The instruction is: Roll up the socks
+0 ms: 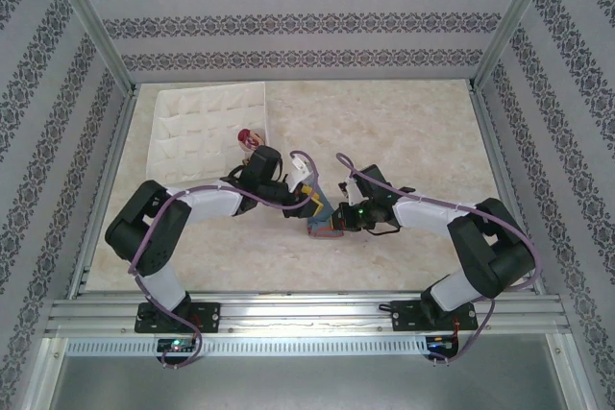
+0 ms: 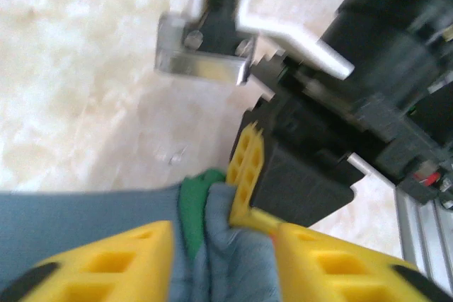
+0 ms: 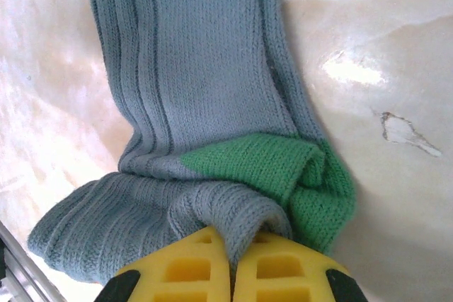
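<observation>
From the top external camera, both arms reach inward and meet over the middle of the pale marbled table (image 1: pixel 413 132). The blue-grey ribbed knit sock with a green toe (image 1: pixel 320 211) lies bunched there, directly under the two tips. The left gripper (image 1: pixel 311 203) comes in from its left and the right gripper (image 1: pixel 336 222) from its right. An orange edge shows at the near side of the sock. At this scale neither gripper's opening can be read. A white quilted fabric box (image 1: pixel 192 117) sits at the far left of the table, well apart from the sock. A small tan and maroon sock bundle (image 1: pixel 248 138) rests at its right edge.

The left wrist camera gives what the overhead cannot. The left gripper (image 2: pixel 223 245) has its yellow jaws partly apart, with the sock (image 2: pixel 226 266) on the table beyond their tips and the green toe (image 2: pixel 191 210) at the top of the fold. A yellow finger (image 2: pixel 245 167) of the right gripper touches the same fold from the far side, its black body behind it. The rest of this view is blurred.

The right wrist camera shows the sock (image 3: pixel 205 61) sharply. Its leg runs away across the table (image 3: pixel 382 33), and the toe end is doubled back toward the camera. The right gripper (image 3: pixel 231 242) has its yellow jaws pressed together on a pinched ridge of the blue-grey knit, with the green toe just to the right of the pinch.
</observation>
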You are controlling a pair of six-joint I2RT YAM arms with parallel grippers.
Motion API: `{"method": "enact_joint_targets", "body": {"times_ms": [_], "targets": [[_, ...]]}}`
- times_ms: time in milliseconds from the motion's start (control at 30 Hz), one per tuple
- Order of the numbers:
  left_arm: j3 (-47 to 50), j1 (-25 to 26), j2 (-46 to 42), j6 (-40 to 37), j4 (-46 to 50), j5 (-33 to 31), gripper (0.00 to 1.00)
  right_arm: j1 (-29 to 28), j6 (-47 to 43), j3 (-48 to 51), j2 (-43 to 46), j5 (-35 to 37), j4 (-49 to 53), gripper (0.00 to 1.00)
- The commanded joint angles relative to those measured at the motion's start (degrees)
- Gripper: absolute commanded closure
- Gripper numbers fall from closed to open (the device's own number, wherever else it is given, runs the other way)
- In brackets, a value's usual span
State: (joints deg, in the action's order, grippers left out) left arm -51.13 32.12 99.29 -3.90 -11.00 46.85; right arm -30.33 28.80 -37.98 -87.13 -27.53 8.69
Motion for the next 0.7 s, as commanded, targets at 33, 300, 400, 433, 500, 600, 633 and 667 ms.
{"method": "enact_joint_targets", "body": {"times_ms": [33,300,400,433,500,600,633,667], "targets": [[-8.5,-0.3,8.4,1.2,13.4,-8.4,0.65,-2.8,0.8,1.7,0.5,4.7,6.8,1.0],[-21.3,-0.2,19.4,-2.1,25.6,-13.2,0.66,-4.8,3.0,1.9,3.4,5.4,9.7,1.0],[-26.1,-0.1,23.0,-3.3,30.4,-14.4,0.66,-5.2,4.2,2.4,4.5,6.7,10.7,1.0],[-27.3,0.0,24.0,-3.7,31.3,-14.5,0.66,-5.4,4.6,2.7,5.0,7.1,10.7,1.0],[-29.4,0.4,25.9,-4.9,32.5,-14.4,0.67,-5.5,5.9,3.4,5.8,8.1,10.7,1.0],[-31.4,1.4,27.5,-6.7,32.6,-13.8,0.67,-5.7,7.1,4.2,6.2,8.6,10.5,1.0],[-32.0,1.7,27.6,-7.7,32.5,-13.3,0.67,-5.7,7.2,4.2,6.0,8.6,10.7,1.0],[-32.0,2.0,27.1,-9.0,31.9,-12.7,0.67,-5.8,7.2,4.0,5.8,8.7,11.0,1.0]]}}
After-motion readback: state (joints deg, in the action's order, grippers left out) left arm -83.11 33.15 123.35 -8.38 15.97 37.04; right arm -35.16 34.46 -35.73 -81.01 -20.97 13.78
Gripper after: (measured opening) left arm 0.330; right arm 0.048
